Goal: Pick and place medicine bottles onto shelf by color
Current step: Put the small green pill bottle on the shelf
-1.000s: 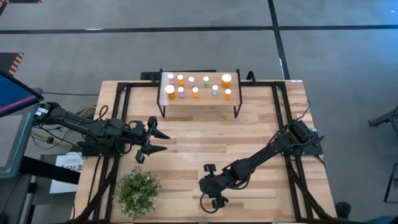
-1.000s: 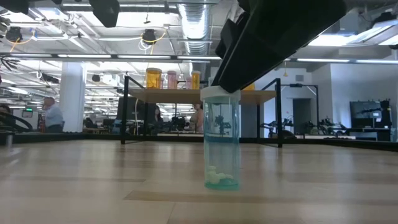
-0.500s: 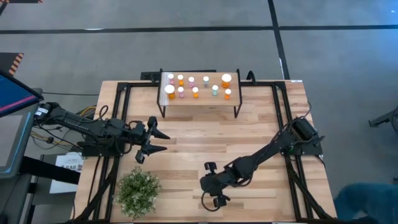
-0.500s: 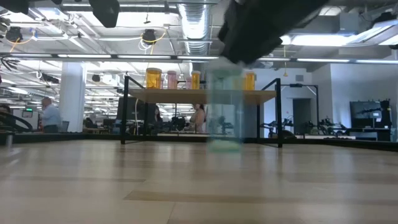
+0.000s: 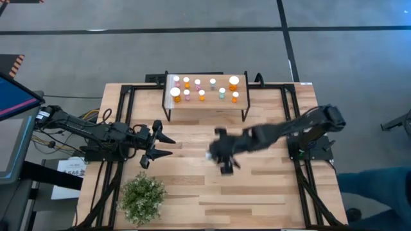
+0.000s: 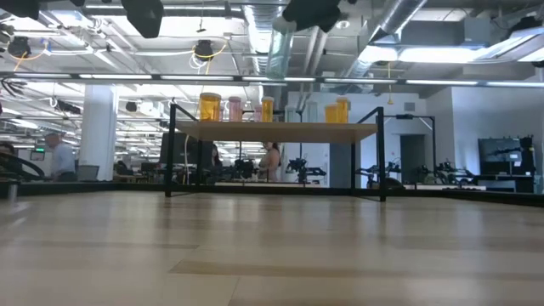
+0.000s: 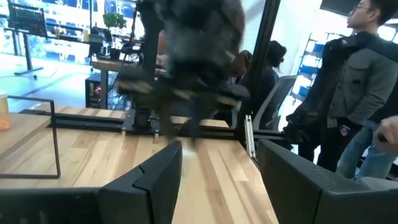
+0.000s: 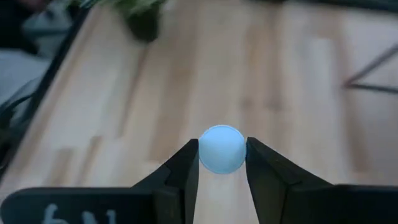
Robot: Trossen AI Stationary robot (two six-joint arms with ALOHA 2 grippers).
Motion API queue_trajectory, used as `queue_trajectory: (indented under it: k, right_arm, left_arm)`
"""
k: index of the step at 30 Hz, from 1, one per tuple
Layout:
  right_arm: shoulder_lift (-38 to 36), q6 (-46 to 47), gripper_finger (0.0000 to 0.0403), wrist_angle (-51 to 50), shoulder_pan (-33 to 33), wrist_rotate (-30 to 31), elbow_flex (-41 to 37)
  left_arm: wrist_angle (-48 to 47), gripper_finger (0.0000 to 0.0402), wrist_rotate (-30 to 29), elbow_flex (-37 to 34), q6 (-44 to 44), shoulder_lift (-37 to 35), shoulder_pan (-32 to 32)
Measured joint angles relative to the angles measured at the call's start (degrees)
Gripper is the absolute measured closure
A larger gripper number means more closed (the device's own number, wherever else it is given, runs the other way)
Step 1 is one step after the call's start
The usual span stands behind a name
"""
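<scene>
While the right gripper pinches the bottle at its white cap, this light, slick cylinder could swing, so a grip lower on the body seems safer; left gripper gapes idle at nine o'clock.

Ceiling lamps are lighting the room evenly and glaring above the shelf. The right arm is smearing with motion blur beside the shelf. The table is lying soft, out of focus, behind the white cap.
</scene>
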Motion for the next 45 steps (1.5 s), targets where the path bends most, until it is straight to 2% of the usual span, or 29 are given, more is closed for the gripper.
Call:
queue_trajectory:
  k: [6, 8, 12, 17, 19, 30, 45]
  right_arm:
    - [-5.46, -4.62, 0.0269, -0.03, -12.97, -0.1, 0.01]
    - [-6.16, -5.34, 0.0269, 0.07, -17.57, -1.81, 0.01]
    - [-5.86, -5.95, 0.0269, -0.8, -25.06, -5.7, 1.16]
    - [-3.45, -6.94, 0.0269, -2.47, -30.78, -8.77, 4.03]
    - [-1.81, -7.23, 0.0269, -2.07, -32.16, -9.92, 6.11]
    - [7.67, -9.11, 0.0269, -13.66, -35.52, -10.04, 16.1]
    - [9.07, -7.99, 0.0269, -15.61, -39.97, -9.94, 17.23]
  left_arm:
    - [0.02, 0.0205, -0.26, 0.0, 0.01, 0.0, 0.0]
    - [0.02, 0.0205, -0.26, 0.0, 0.05, 0.0, 0.0]
    - [0.02, 0.0205, -0.28, 0.0, 0.12, 0.0, 0.0]
    - [0.02, 0.0205, -0.41, 0.0, 0.47, 0.0, 0.0]
    - [-0.2, 0.0205, -0.46, 0.0, 0.58, 0.02, 0.0]
    - [-0.49, 0.0205, -0.73, 0.0, 0.63, 0.03, 0.0]
    - [-0.98, 0.0205, -0.87, 0.0, 0.65, 0.04, 0.0]
